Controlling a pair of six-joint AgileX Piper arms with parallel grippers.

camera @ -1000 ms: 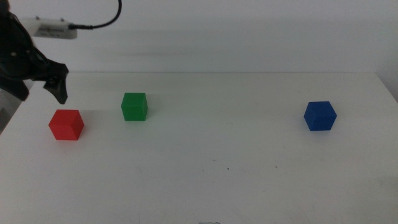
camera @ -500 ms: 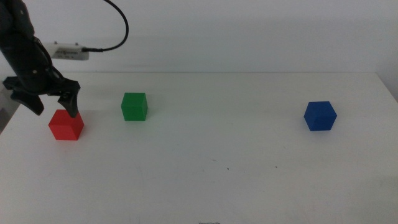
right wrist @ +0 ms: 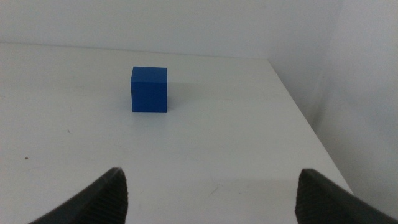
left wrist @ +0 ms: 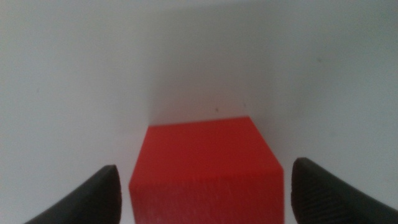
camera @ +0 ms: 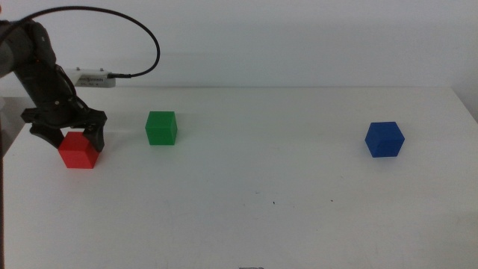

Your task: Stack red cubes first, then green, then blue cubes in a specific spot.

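The red cube (camera: 78, 151) sits on the white table at the far left. My left gripper (camera: 66, 137) is open and lowered over it, one jaw on each side, with a gap to each. In the left wrist view the red cube (left wrist: 207, 167) lies between the two dark jaws of the left gripper (left wrist: 205, 193). The green cube (camera: 161, 128) stands just right of the red one. The blue cube (camera: 384, 139) stands far right, also in the right wrist view (right wrist: 150, 89). My right gripper (right wrist: 208, 193) is open, back from the blue cube, out of the middle view.
The table's far edge (camera: 299, 87) runs behind the cubes and its right edge (right wrist: 298, 112) lies well to the right of the blue cube. A cable (camera: 142, 30) loops above the left arm. Bare white tabletop (camera: 269, 202) spans the middle and front.
My left gripper has come in from the far left and dropped down around the red cube. The cubes have not moved.
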